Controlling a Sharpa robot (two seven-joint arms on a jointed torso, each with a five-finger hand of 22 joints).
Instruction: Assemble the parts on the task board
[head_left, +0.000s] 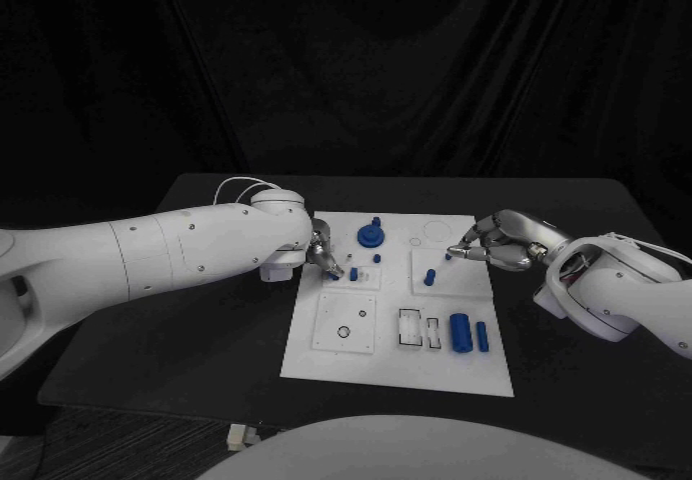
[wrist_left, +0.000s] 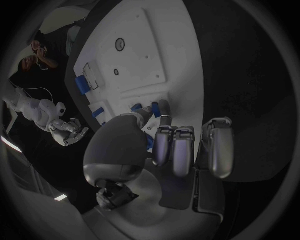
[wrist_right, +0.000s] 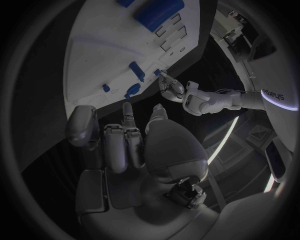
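Observation:
The white task board (head_left: 378, 352) lies in the middle of the table. My left hand (head_left: 323, 254) hangs over the board's left edge with its fingers curled in. Its thumb and forefinger pinch a small blue peg (wrist_right: 157, 72) above the board; a second peg (head_left: 353, 272) stands on the board. My right hand (head_left: 495, 241) hovers over the board's far right edge, fingers curled, fingertips (head_left: 460, 250) pointing down; I see nothing between them. A blue peg (head_left: 430, 277) stands just in front of that hand. A blue gear with a post (head_left: 372, 236) sits at the far middle.
A blue cylinder (head_left: 460, 332) and a blue bar (head_left: 482, 336) lie at the board's near right, beside two rectangular slots (head_left: 413, 327). A square plate with a round hole (head_left: 345, 332) is at the near left. Black table surrounds the board.

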